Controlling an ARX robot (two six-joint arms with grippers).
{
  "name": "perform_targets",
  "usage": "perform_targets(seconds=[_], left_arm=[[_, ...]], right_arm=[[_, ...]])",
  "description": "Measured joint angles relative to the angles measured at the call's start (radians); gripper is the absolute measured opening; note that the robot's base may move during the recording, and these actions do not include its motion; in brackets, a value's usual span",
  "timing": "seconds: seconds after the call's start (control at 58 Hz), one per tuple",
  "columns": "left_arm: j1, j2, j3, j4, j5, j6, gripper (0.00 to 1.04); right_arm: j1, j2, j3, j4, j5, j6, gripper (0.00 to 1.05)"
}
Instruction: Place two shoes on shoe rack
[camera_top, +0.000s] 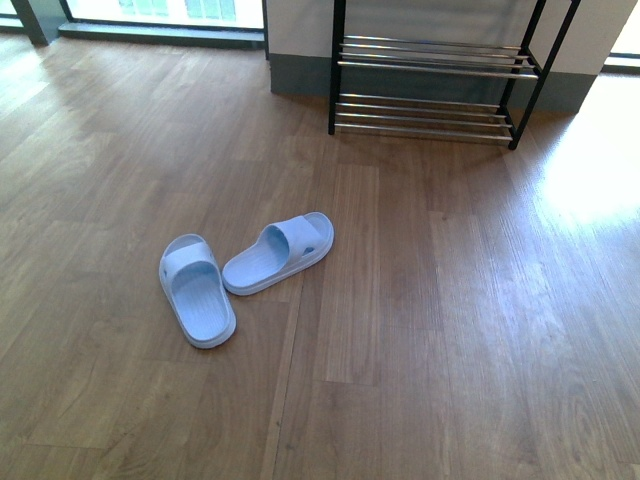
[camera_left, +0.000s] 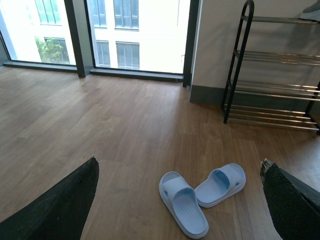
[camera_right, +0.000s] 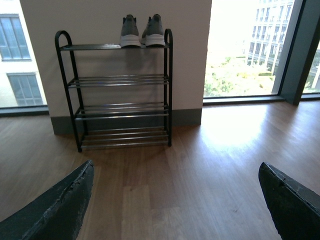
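**Front view.** Two pale blue slide sandals are shown on the wooden floor (camera_top: 450, 330), at about 8 o'clock from the middle of the picture. The first sandal (camera_top: 197, 292) is laid with its strap end towards 12 o'clock. The second sandal (camera_top: 279, 252) lies just beside it at its 2 o'clock, with its strap end turned towards 2 o'clock, so that a V is formed. Whether the two touch cannot be told. Both are set sole down. The shoe rack (camera_top: 430, 68) is seen at 1 o'clock, well apart from the sandals. Only its two lower tiers of chrome bars are in view. Neither arm is shown here.

**Left wrist view.** The left gripper (camera_left: 178, 164) is seen released, its two dark fingers (camera_left: 60, 205) spread wide. Beyond them the first sandal (camera_left: 182, 205) and the second sandal (camera_left: 220, 184) are seen on the floor, and the shoe rack (camera_left: 275, 90) stands farther off, beside a window (camera_left: 140, 35).

**Right wrist view.** The right gripper (camera_right: 176, 164) is likewise released, its fingers (camera_right: 55, 205) held wide apart. The shoe rack (camera_right: 120, 80) is shown whole, with four tiers, set against a white wall (camera_right: 100, 20). A pair of grey sneakers (camera_right: 130, 32) is placed side by side on the top tier, near one arched end, heels towards the camera. The three lower tiers are seen as bare bars.
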Motion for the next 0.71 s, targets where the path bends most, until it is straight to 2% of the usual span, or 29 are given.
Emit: perform_targets(seconds=[0.517, 0.551, 0.569, 0.586, 0.638, 0.672, 0.707], left_arm=[[0.000, 0.000, 0.000, 0.000, 0.000, 0.000, 0.95], [0.000, 0.000, 0.000, 0.000, 0.000, 0.000, 0.95], [0.000, 0.000, 0.000, 0.000, 0.000, 0.000, 0.95], [0.000, 0.000, 0.000, 0.000, 0.000, 0.000, 0.95], [0.000, 0.000, 0.000, 0.000, 0.000, 0.000, 0.95], [0.000, 0.000, 0.000, 0.000, 0.000, 0.000, 0.95], [0.000, 0.000, 0.000, 0.000, 0.000, 0.000, 0.95]], right_arm=[[0.000, 0.000, 0.000, 0.000, -0.001, -0.003, 0.96], [-0.032, -0.017, 0.008, -0.053, -0.117, 0.014, 0.91], [-0.046, -0.023, 0.008, -0.075, -0.137, 0.013, 0.89], [-0.073, -0.031, 0.008, -0.117, -0.240, 0.018, 0.86], [-0.124, -0.038, 0.008, -0.182, -0.411, 0.031, 0.75], [-0.135, -0.039, 0.008, -0.190, -0.496, 0.036, 0.67], [-0.138, -0.042, 0.008, -0.190, -0.521, 0.039, 0.58]])
